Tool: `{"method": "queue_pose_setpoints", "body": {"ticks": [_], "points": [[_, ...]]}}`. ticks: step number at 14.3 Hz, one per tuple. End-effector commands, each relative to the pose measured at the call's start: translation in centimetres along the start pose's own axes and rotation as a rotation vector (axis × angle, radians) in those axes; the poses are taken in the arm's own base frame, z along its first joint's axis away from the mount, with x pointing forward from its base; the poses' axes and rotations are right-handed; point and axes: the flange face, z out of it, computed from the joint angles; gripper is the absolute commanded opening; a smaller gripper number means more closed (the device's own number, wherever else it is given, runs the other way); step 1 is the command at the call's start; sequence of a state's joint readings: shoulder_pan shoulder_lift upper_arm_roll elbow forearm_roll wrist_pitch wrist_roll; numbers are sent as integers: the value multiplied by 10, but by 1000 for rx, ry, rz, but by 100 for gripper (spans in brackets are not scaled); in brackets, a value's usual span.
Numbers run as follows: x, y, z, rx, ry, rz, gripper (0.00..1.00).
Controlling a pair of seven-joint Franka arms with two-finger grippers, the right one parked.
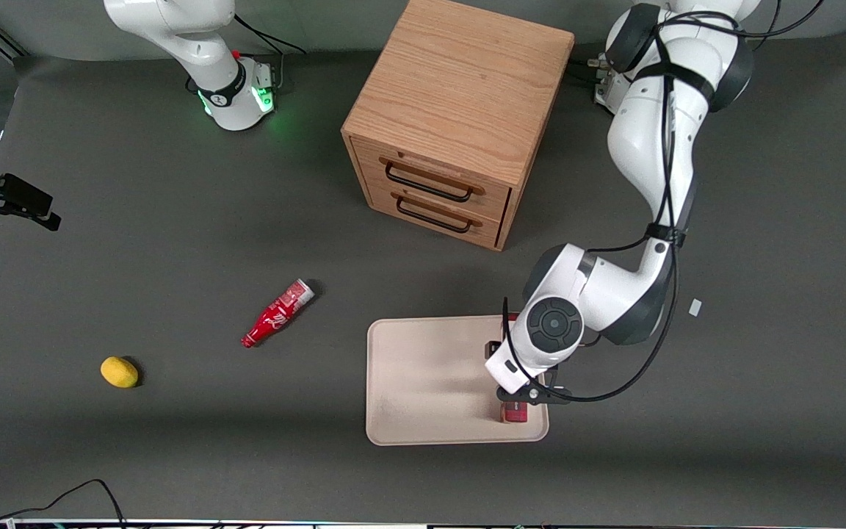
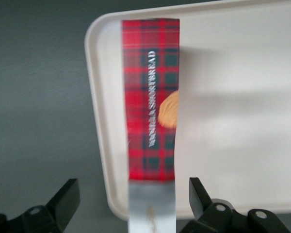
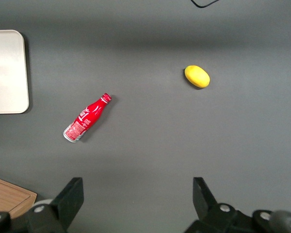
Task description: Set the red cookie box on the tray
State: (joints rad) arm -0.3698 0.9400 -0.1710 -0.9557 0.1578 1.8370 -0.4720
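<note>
Left wrist view, red cookie box (image 2: 150, 102) along tray (image 2: 242, 97) edge, gripper (image 2: 134, 204) seemingly clear

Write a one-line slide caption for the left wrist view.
Open gripper over the red cookie box, which lies on the tray along one rim.

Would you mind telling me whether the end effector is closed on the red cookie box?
No, the end effector is open, its fingers apart from the red cookie box, which rests on the tray.
</note>
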Motion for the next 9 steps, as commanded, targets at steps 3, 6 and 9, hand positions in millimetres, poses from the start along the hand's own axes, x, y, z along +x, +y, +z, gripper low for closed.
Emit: {"method": "queue_pose_setpoints", "body": {"ticks": [3,6,9], "points": [[-16,-48,-95,64,-32,63,100],[-37,-85,-121,82,-39,81,100],[-69,-135,-118,94,6,133,100]]}}
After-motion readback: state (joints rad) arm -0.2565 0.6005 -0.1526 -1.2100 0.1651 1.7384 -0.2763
